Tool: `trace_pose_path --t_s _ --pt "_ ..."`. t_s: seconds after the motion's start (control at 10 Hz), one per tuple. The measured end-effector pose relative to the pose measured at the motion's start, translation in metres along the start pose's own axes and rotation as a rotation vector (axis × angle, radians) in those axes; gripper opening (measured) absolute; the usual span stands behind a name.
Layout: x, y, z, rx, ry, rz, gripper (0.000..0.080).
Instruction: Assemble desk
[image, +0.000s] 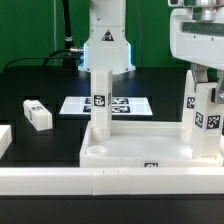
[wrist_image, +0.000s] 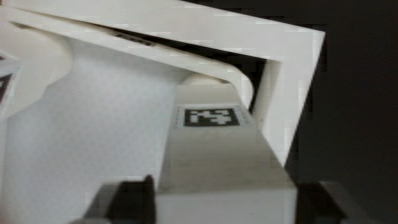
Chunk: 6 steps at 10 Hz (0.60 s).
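- four legs show in the exterior view: one in the tool, one standing alone, one standing just behind the held leg, one lying loose.
- the tool (image: 204, 84) hangs from above and is clamped on the upper part of the held leg (image: 203, 122).
- in the wrist view the dark fingers (wrist_image: 128, 203) sit against both sides of the held leg (wrist_image: 210, 155), and the leg's tag faces the camera.
- the held leg is upright, straight below the tool, with its lower end at a corner of the tabletop; whether it is seated there i cannot tell.
- the tabletop (image: 120, 160), a shallow tray with a raised rim, lies on the bench (image: 40, 90) under the tool. it stretches away from the tool toward the exterior view's left, and a tag sits on its near rim.
- what the tray carries: the leg standing alone (image: 101, 100), upright at its back corner well apart from the tool, a second upright leg just behind the held one, and the held leg at the corner beneath the tool.
- the loose leg (image: 37, 115) lies flat on the bench outside the tray, farther from the tool than the standing legs.
- the marker board (image: 130, 105) lies flat behind the tray, partly hidden by the leg standing alone, lower than the tool.
- a long white border rail (image: 60, 182) runs along the tray's front, below the tool and nearer the camera.
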<state>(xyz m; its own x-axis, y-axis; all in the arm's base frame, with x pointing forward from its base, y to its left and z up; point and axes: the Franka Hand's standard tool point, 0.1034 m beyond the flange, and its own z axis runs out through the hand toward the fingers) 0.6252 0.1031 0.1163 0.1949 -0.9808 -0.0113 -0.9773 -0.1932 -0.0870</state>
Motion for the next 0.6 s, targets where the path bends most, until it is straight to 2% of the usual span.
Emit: trace_pose_path --t_s 0.1,0.2,0.3,0.6 --pt "0.0005 0.0 -0.0001 0.0 0.001 -0.055 0.0472" --pt "0.0014 -0.0003 -0.001 0.001 0.0 -0.12 0.0607" --pt "-0.0001 -0.0009 -0.0016 -0.002 0.002 -0.183 0.0637" --pt "0.001 -0.0013 -0.0016 -0.001 0.003 -0.468 0.0647"
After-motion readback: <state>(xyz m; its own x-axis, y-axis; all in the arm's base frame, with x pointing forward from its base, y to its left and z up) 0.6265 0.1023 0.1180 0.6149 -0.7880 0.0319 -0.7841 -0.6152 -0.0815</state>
